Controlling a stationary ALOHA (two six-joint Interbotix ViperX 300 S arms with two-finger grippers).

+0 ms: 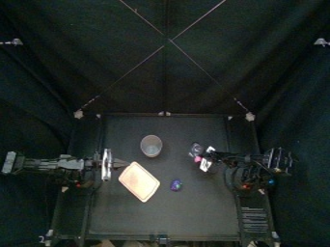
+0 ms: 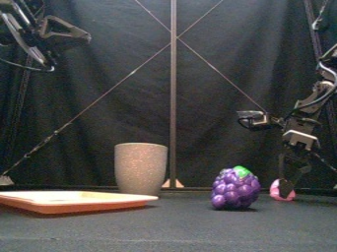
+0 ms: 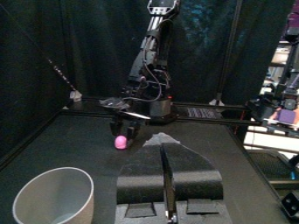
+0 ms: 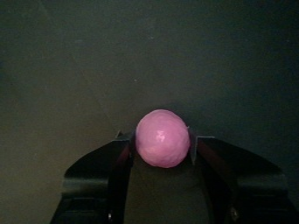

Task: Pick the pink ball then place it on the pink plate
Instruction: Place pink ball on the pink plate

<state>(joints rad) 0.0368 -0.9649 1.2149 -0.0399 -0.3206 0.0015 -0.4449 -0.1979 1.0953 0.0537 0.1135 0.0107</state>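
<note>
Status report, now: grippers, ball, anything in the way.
Left gripper shut, parked at left side. Right gripper closed, jaws gripping pink ball, not yet lifted. Purple grapes sit between ball and pink plate.

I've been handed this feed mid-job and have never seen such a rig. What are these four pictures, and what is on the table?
It is a robot with two black arms at a small black table. One picture looks down from high above. One looks level from the table's front edge. The other two come from a camera on each arm's wrist. On the table are a flat pink tray, a tall grey cup, a bunch of purple toy grapes and a small pink ball. The right gripper has its jaws closed, one on each side of the ball, which sits on the table, held but not yet lifted. The left gripper rests at the table's left side, jaws shut and empty.
</note>
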